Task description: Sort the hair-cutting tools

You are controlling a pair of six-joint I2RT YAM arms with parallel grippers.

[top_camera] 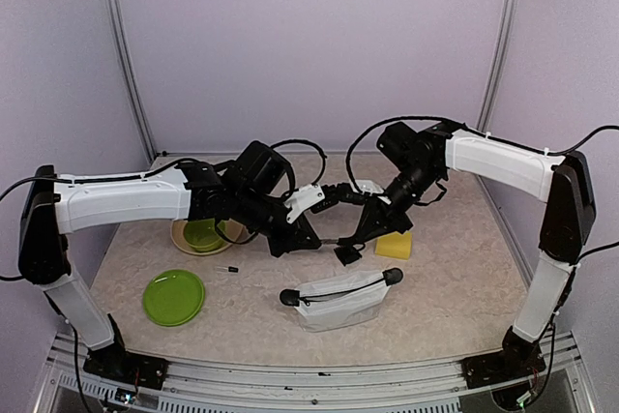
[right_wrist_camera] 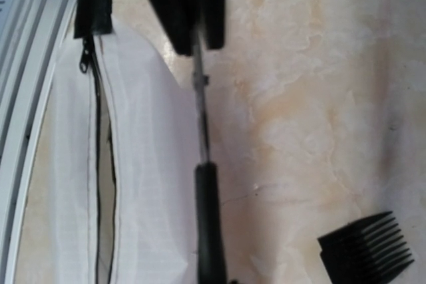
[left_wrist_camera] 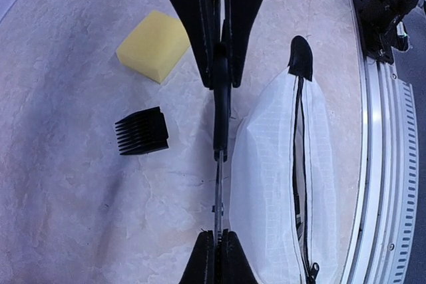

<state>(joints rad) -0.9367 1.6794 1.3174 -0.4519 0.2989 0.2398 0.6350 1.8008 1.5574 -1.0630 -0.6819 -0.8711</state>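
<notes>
One pair of black-handled steel scissors (left_wrist_camera: 217, 164) hangs level between both grippers, well above the table beside the white pouch (left_wrist_camera: 279, 184). My left gripper (left_wrist_camera: 216, 247) is shut on the steel blade end. My right gripper (left_wrist_camera: 220, 64) is shut on the black handle (right_wrist_camera: 210, 224). In the top view the grippers meet near the table's middle, left (top_camera: 308, 231) and right (top_camera: 360, 229). The black comb guard (left_wrist_camera: 142, 131) lies on the table next to the scissors and also shows in the right wrist view (right_wrist_camera: 366, 247). The thin black pin (top_camera: 228, 269) lies left of centre. The clipper and the second scissors are out of sight.
A yellow sponge (top_camera: 394, 244) lies right of the grippers. The white zip pouch (top_camera: 338, 299) lies in front of them, its zip partly open. A green bowl (top_camera: 205, 235) and a green plate (top_camera: 174, 297) sit at the left. The metal frame rail (left_wrist_camera: 383, 164) runs along the near edge.
</notes>
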